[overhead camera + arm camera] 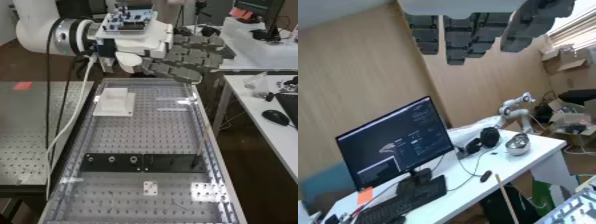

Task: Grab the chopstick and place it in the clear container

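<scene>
Perforated metal covers the table (23,150) at left, alongside the long bench (143,132) we onlookers face. Over its far end, the white arm (38,25) reaches in from the left, above a white block (114,104); a black plate (110,162) crosses the bench nearer us. To the right, the hand (188,57) hangs high with fingers straight and spread, holding nothing. Well below it and toward the near end, roughly below the fingertips, the chopstick (201,144) stands steeply at the plate's right end, its top leaning toward the bench's right rail. Its upright axis crosses the line of the fingers, so the grab likely calls for coming nearer, lowering and closing from the side.
</scene>
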